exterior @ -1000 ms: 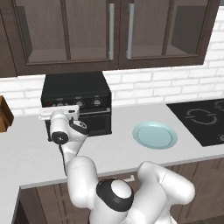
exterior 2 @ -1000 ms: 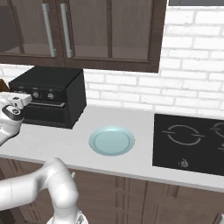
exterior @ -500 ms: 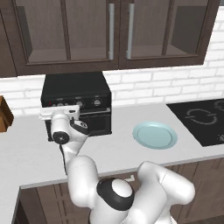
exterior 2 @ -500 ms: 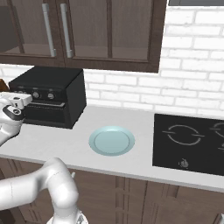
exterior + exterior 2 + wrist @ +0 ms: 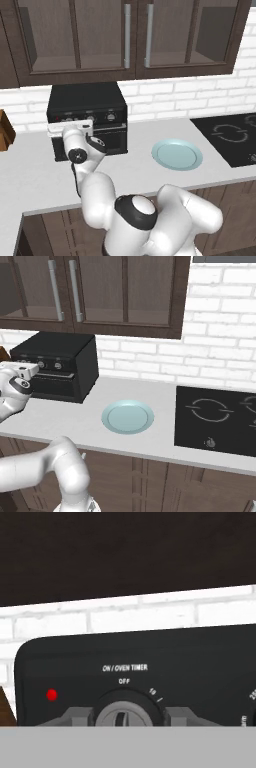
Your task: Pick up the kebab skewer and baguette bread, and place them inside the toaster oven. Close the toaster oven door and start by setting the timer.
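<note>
**Tool at the timer knob**

The tool [image 5: 121,716] sits at the front of the toaster oven [image 5: 90,102], one grey finger [image 5: 75,716] on each side of the round timer knob [image 5: 120,714] marked "ON / OVEN TIMER", with a red light [image 5: 51,695] to its left. Whether the fingers are clenched on the knob, I cannot tell. The oven stands on the counter [image 5: 150,175] against the brick wall, door [image 5: 107,140] shut. A pale blue plate [image 5: 177,154] lies well to its right, beside a black cooktop [image 5: 232,137].

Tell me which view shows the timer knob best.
The hand view: the timer knob sits close up under its ON/OVEN TIMER label, between the claw fingertips. In both base views, the toaster oven knobs are tiny, partly behind the arm.
</note>
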